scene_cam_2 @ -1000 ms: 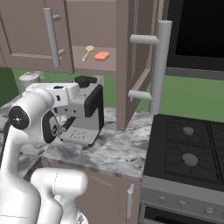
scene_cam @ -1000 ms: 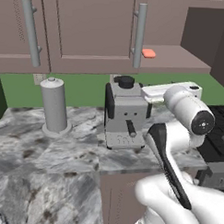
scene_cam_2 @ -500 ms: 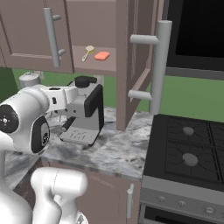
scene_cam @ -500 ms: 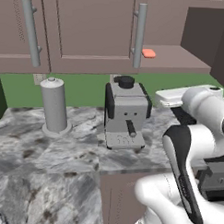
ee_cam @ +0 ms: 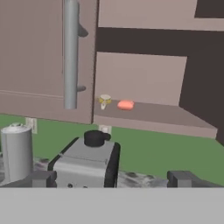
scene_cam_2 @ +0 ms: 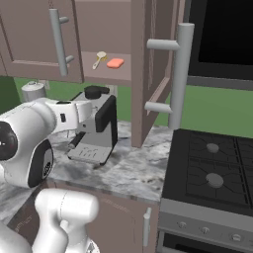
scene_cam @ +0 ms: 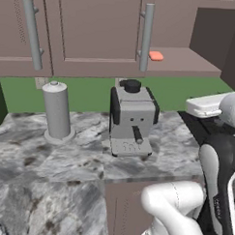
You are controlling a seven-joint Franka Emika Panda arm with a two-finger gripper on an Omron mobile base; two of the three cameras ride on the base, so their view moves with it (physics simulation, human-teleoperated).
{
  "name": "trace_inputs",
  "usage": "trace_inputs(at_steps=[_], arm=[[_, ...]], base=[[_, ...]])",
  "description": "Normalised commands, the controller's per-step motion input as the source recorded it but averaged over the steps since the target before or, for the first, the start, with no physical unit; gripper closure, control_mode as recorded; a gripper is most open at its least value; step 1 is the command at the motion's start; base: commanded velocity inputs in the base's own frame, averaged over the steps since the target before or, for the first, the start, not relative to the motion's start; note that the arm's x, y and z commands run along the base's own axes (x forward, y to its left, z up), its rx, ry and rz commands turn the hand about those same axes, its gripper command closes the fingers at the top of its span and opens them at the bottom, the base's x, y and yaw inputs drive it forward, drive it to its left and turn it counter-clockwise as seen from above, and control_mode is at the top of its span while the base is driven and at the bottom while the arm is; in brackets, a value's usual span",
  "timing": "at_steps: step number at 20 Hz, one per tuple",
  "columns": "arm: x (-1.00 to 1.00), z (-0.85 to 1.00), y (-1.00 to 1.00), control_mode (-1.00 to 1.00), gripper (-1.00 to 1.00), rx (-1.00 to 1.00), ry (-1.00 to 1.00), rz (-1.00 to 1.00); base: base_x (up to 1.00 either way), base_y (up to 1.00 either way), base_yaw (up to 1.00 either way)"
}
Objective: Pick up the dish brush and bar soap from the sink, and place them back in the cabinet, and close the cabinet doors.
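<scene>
Our end effector (ee_cam: 111,178) is spread wide and empty, its two dark fingertips (ee_cam: 41,178) rising at the bottom of the hand view, well apart from each other and touching nothing. It points toward the cabinet (ee_cam: 140,78) from above the desk (scene_cam: 64,160).

On the cabinet shelf (scene_cam_2: 111,74) we see the brush (scene_cam_2: 99,59) and the pink soap (scene_cam_2: 115,63) lying just beside each other, with the soap on the side nearer the open door. Both items are already put away, so we judge that the closing of the doors is the step now in hand.

One door (scene_cam_2: 153,69) stands swung outward, edge-on toward us in the right base view, with its long silver handle (scene_cam_2: 179,74) facing the stove (scene_cam_2: 212,173). The neighbouring door (scene_cam: 99,31) looks shut.

The next move, we think, calls for bringing the end effector round to the outer face of the open door and pushing it until it meets the frame. A coffee machine (scene_cam: 131,120) sits below on the desk, with a grey canister (scene_cam: 57,109) near it, and the arm should stay above both.
</scene>
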Motion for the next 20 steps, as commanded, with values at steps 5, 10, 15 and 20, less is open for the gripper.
trace_inputs(at_steps=[5, 10, 15, 20], arm=[[-0.46, 0.00, -0.27, -1.00, -1.00, 0.00, -0.08, 0.00], [-0.42, 0.00, -0.22, -1.00, -1.00, 0.01, -0.09, 0.00], [-0.31, 0.00, -0.24, -1.00, -1.00, 0.00, -0.13, 0.00], [-0.22, -0.09, -0.19, -1.00, -1.00, 0.00, -0.16, 0.00]], base=[[0.00, 0.00, 0.00], [0.00, 0.00, 0.00], [0.00, 0.00, 0.00], [0.00, 0.00, 0.00]])
